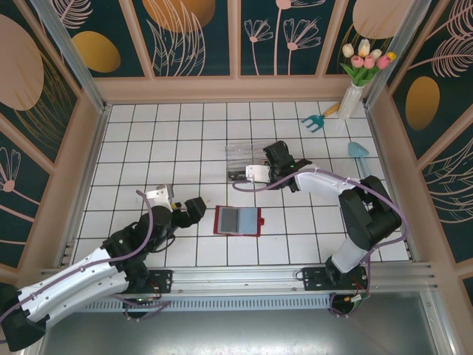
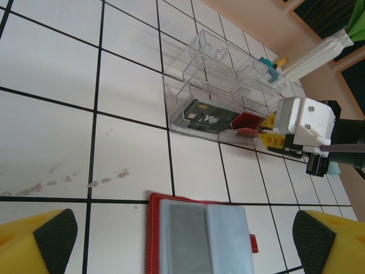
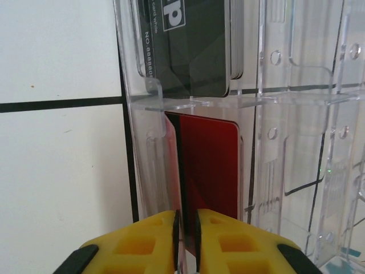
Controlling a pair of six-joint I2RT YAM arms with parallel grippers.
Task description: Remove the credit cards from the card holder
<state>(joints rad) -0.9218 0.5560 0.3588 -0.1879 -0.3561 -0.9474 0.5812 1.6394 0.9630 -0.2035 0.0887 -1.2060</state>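
We see the card holder [image 1: 238, 220] lying open and flat on the white-tiled table [image 1: 148, 140], near the middle of its near half, red rim outward and grey-blue pockets facing up. In the left wrist view its left pocket shows a darker grey credit card [image 2: 185, 228] and the right pocket looks paler.

The left tool [image 1: 194, 208] sits just left of the holder, apart from it. Its yellow fingers [image 2: 43, 242] are spread wide and hold nothing.

Farther back stands the clear tray [image 1: 242, 151], split into several compartments. In the near left compartment lies a black card [image 2: 208, 119] printed "VIP". In the compartment just to the right of it is a red card [image 3: 211, 165], tilted up on one edge against the divider.

The right tool [image 3: 185, 220] reaches into that compartment from the right. Its two yellow fingers are slightly apart and opening, on either side of the near edge of the red card. From above we see this tool at the tray's near right corner.
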